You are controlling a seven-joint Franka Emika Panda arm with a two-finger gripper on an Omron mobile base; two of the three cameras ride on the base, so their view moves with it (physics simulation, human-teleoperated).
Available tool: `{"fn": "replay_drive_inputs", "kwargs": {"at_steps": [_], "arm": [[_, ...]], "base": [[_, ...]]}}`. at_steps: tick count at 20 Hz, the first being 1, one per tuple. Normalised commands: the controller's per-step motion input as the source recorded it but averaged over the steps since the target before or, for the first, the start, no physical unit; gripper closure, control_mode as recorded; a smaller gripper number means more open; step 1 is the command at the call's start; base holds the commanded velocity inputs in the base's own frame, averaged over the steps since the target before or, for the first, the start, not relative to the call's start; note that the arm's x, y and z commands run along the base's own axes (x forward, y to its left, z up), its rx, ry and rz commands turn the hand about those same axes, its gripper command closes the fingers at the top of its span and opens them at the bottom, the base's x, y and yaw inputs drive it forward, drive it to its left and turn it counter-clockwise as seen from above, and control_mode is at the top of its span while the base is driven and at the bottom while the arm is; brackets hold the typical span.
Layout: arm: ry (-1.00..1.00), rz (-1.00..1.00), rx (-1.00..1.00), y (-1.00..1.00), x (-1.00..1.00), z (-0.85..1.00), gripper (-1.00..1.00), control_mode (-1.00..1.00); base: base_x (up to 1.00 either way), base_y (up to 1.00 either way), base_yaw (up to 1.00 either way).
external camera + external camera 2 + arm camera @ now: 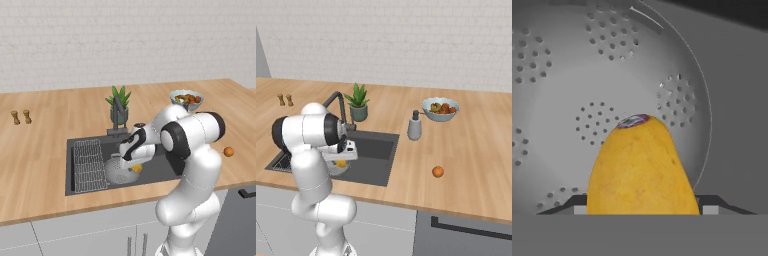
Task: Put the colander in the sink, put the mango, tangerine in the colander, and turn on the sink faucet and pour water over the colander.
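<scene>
Now clamped on the mango (643, 167) by the gripper (643, 210) — low over the colander (572, 75) in the sink (165, 167). Probably firm, smooth-skinned, slippery — best pinched across the middle. Tangerine (438, 171) waiting on the counter (476, 150), well apart.

Hand (643, 210) fingertips seemingly hidden behind mango (643, 170).
</scene>
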Motion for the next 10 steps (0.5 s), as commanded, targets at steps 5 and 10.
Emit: {"fn": "replay_drive_inputs", "kwargs": {"at_steps": [5, 10], "arm": [[0.00, 0.00, 0.00, 0.00, 0.24, -0.30, 1.00, -1.00], [0.00, 0.00, 0.00, 0.03, 0.17, -0.28, 1.00, -1.00]], "base": [[0.00, 0.00, 0.00], [0.00, 0.00, 0.00]]}}
